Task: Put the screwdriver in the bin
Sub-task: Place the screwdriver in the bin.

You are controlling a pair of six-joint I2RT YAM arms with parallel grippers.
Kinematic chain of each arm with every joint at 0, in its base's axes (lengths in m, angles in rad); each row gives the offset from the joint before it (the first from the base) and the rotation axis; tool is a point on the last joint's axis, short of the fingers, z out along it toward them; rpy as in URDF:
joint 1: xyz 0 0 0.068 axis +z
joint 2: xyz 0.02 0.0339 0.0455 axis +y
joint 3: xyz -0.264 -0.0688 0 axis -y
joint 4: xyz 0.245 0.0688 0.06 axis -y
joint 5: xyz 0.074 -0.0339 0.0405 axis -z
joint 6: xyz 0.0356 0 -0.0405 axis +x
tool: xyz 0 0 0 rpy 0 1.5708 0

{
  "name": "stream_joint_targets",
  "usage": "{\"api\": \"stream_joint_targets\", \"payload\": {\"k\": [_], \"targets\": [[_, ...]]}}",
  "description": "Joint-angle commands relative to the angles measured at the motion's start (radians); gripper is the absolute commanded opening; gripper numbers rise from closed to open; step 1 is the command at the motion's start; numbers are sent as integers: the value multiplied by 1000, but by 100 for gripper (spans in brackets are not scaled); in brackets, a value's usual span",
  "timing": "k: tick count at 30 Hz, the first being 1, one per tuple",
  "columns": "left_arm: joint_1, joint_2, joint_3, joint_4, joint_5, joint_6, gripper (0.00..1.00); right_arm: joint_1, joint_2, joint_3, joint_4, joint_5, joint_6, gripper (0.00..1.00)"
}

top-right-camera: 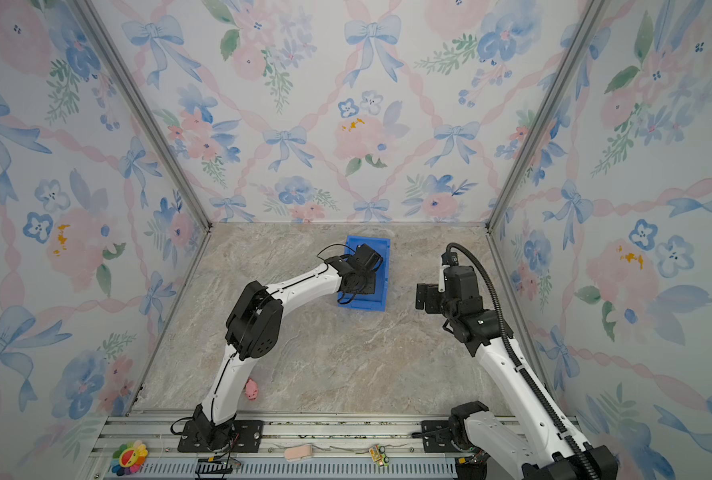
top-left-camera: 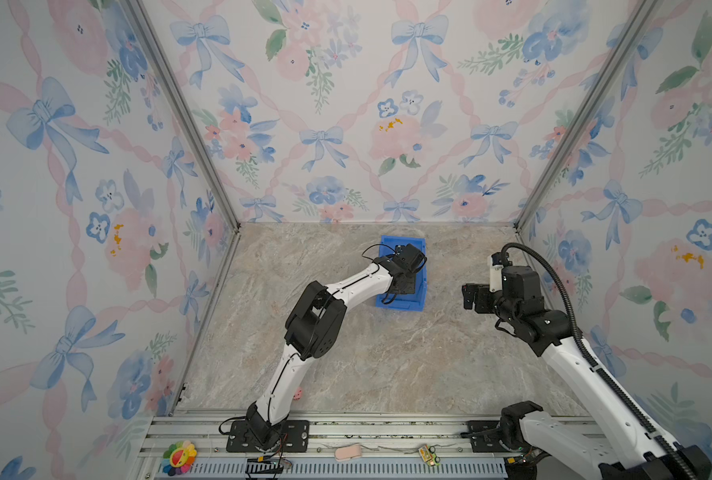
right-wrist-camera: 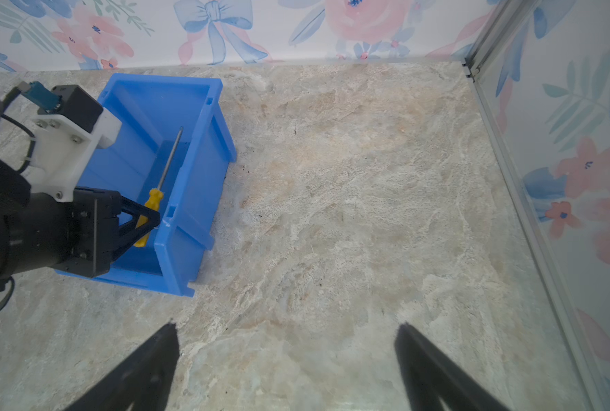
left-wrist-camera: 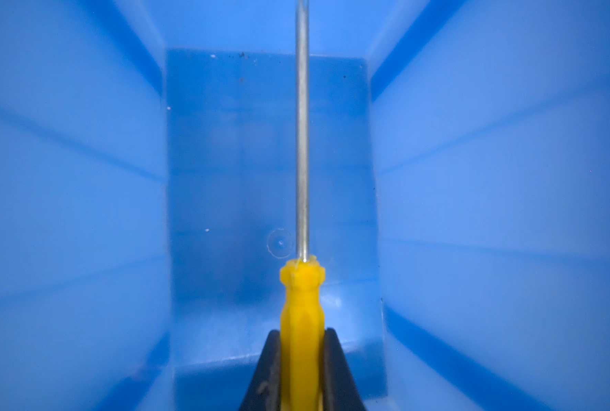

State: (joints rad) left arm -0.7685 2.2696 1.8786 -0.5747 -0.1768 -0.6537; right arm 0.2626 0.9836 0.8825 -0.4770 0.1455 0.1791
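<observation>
Since the left jaws are closed tight on the yellow handle of the screwdriver [left-wrist-camera: 301,313], the tool hangs inside the blue bin [left-wrist-camera: 65,213] rather than lying loose in it. The left wrist view shows blue walls on either side and the floor beneath. The thin metal shaft runs along the bin's length with its tip toward the far end wall, an alignment that lets the whole tool fit between the walls without catching. From the right wrist view, the screwdriver [right-wrist-camera: 153,197] sits below the rim of the bin [right-wrist-camera: 196,199], on the side toward the long wall that faces the right arm. Whether it touches the floor I cannot tell.

In both top views the left arm [top-left-camera: 358,282] reaches over the bin [top-left-camera: 402,306] and hides the tool; the same arm [top-right-camera: 300,280] covers the bin [top-right-camera: 362,306] from above.

The right jaws stand wide apart with nothing between them, over bare counter [right-wrist-camera: 332,213] and well apart from the bin, seemingly parked out of the way.

I judge the carry as good as done; what remains is to let go, and a low release would keep the tool from bouncing or tipping over the lower front lip.
</observation>
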Motion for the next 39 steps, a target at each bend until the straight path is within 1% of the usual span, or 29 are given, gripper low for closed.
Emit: {"api": "stream_joint_targets", "payload": {"k": [1, 6, 10, 13, 15, 16, 17, 21, 22, 25, 26, 27, 28, 29, 32, 35, 37, 39], "targets": [[8, 23, 23, -7, 12, 15, 1, -11, -7, -2, -9, 11, -5, 97], [8, 17, 24, -7, 2, 16, 15, -13, -7, -2, 1, 15, -6, 97], [5, 5, 24, -6, -5, 19, 24, -13, -2, 11, 4, 14, -6, 97], [-1, -6, 24, -7, -8, 21, 34, -13, 3, 24, 0, 15, -10, 97], [-5, -17, 24, -7, -11, 24, 43, -12, 2, 30, -3, 17, -13, 97], [-8, -24, 24, -7, -13, 27, 50, -13, 0, 32, -6, 18, -15, 97], [-10, -30, 24, -7, -12, 31, 55, -13, 0, 34, -8, 20, -17, 97], [-25, -70, 22, -7, -9, 52, 58, -16, -13, 32, -8, 28, -20, 97], [-31, -82, 22, -7, -9, 62, 61, -17, -18, 29, -7, 26, -20, 97], [-46, -130, 9, -8, -14, 80, 67, -20, -30, 23, -1, 20, -20, 97], [-49, -151, -5, -7, -16, 79, 70, -23, -36, 19, 4, 16, -20, 97], [-51, -170, -20, -7, -18, 77, 71, -28, -42, 15, 8, 12, -18, 97], [-54, -190, -36, -7, -19, 78, 76, -33, -50, 9, 17, 6, -17, 97], [-55, -214, -57, -7, -23, 79, 77, -41, -58, 2, 22, -3, -15, 97], [-57, -291, -133, -6, -56, 87, 89, -61, -75, -12, 35, -15, -8, 97], [-57, -378, -236, 6, -120, 114, 94, -79, -91, -36, 48, -20, 0, 97], [-57, -443, -337, 56, -168, 142, 98, -93, -101, -61, 66, -21, 11, 97], [-52, -497, -424, 90, -202, 161, 98, -109, -106, -89, 83, -23, 27, 97]]}}
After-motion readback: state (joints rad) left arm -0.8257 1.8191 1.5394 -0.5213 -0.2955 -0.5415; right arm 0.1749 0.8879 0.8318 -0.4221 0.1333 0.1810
